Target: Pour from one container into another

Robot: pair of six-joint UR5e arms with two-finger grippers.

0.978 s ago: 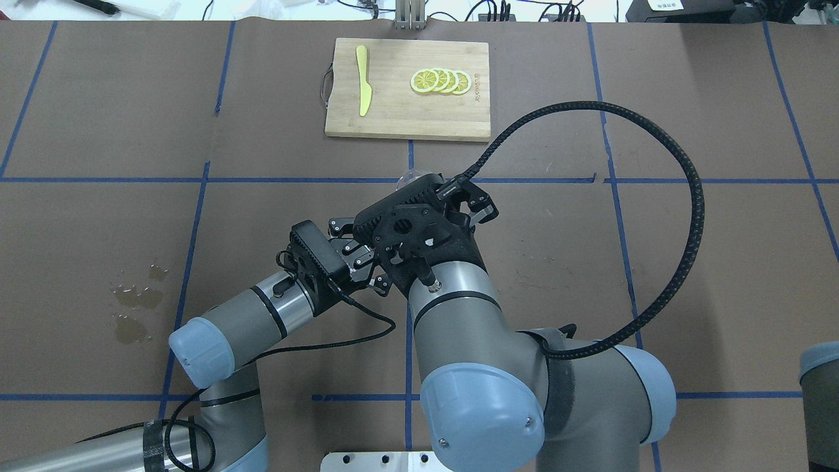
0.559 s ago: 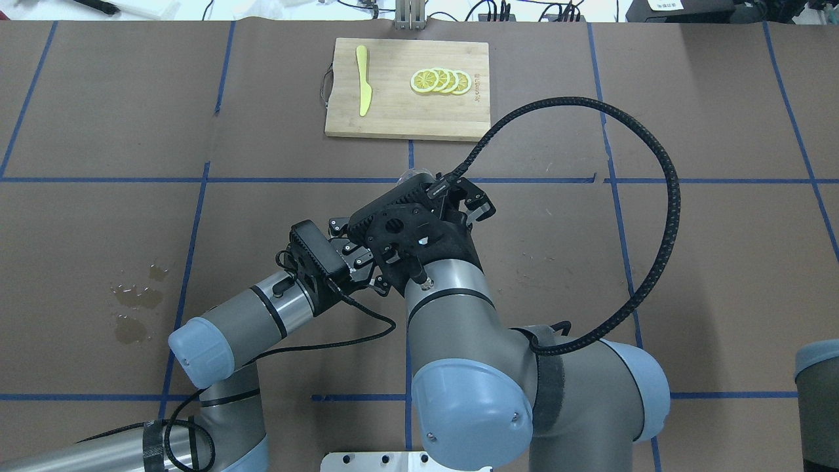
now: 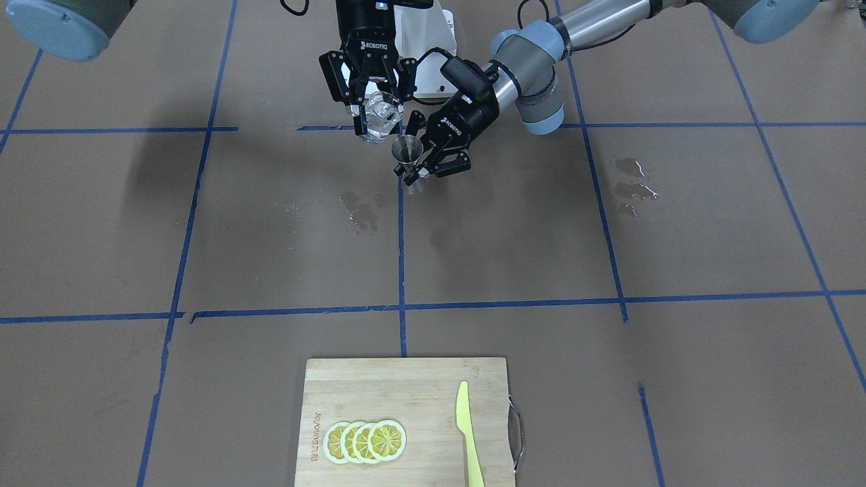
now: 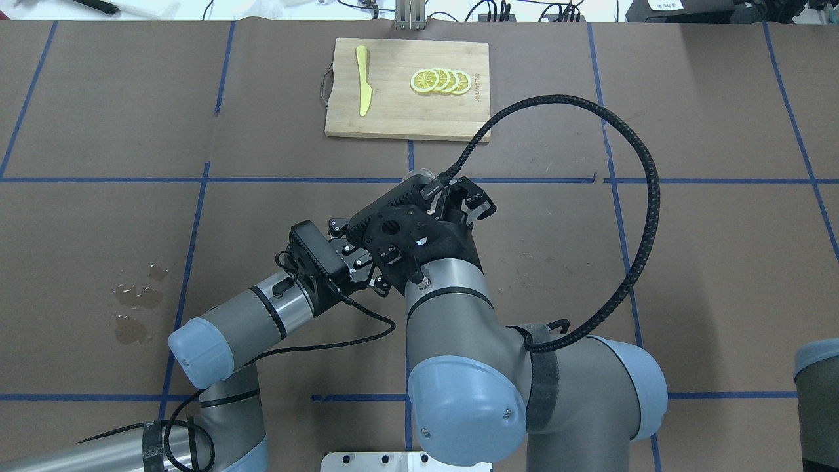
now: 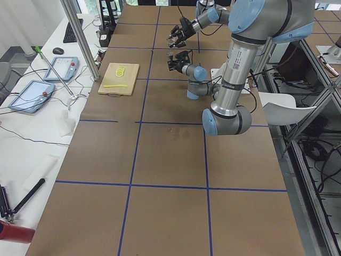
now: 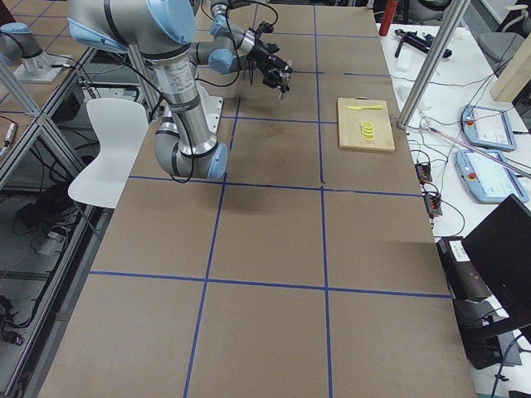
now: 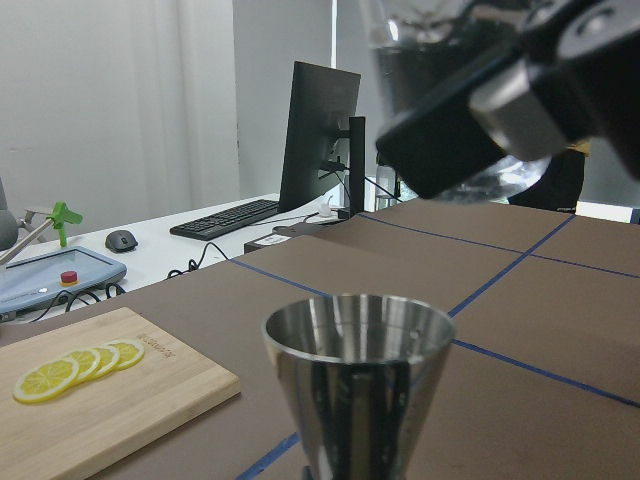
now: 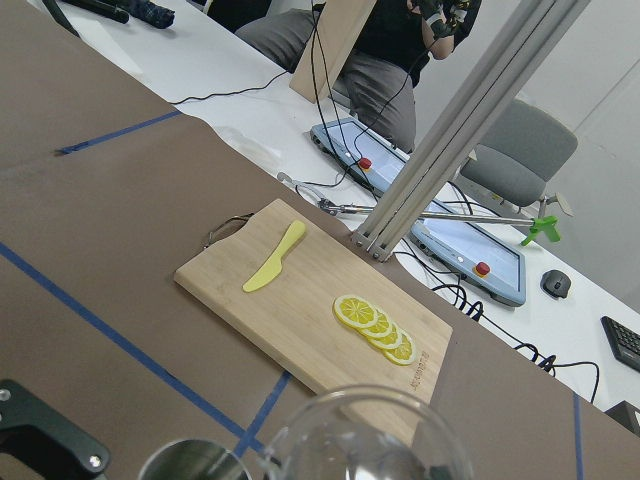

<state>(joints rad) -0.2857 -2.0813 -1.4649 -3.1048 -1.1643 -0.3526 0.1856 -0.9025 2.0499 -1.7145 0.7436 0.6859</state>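
Observation:
The clear glass (image 3: 379, 113) hangs tilted in the air, with my right gripper (image 3: 376, 119) shut on it. Its lower edge sits just above and beside the open top of the metal jigger (image 3: 408, 149). My left gripper (image 3: 408, 167) is shut on the jigger's waist and holds it upright above the table. The left wrist view shows the jigger's cone (image 7: 358, 372) close up, with the glass (image 7: 440, 25) overhead. In the right wrist view the glass rim (image 8: 368, 428) fills the bottom edge. From overhead only the glass's edge (image 4: 415, 176) peeks out past my right wrist.
A wooden cutting board (image 3: 419, 382) at the table's far side carries lemon slices (image 3: 365, 441) and a yellow knife (image 3: 468, 433). Wet patches (image 3: 362, 210) lie below the grippers, and more wet patches (image 3: 634, 179) lie toward my left side.
My right arm has swung slightly to the left, its wrist turning and its cable loop shifting left with it. The left arm has stayed still.

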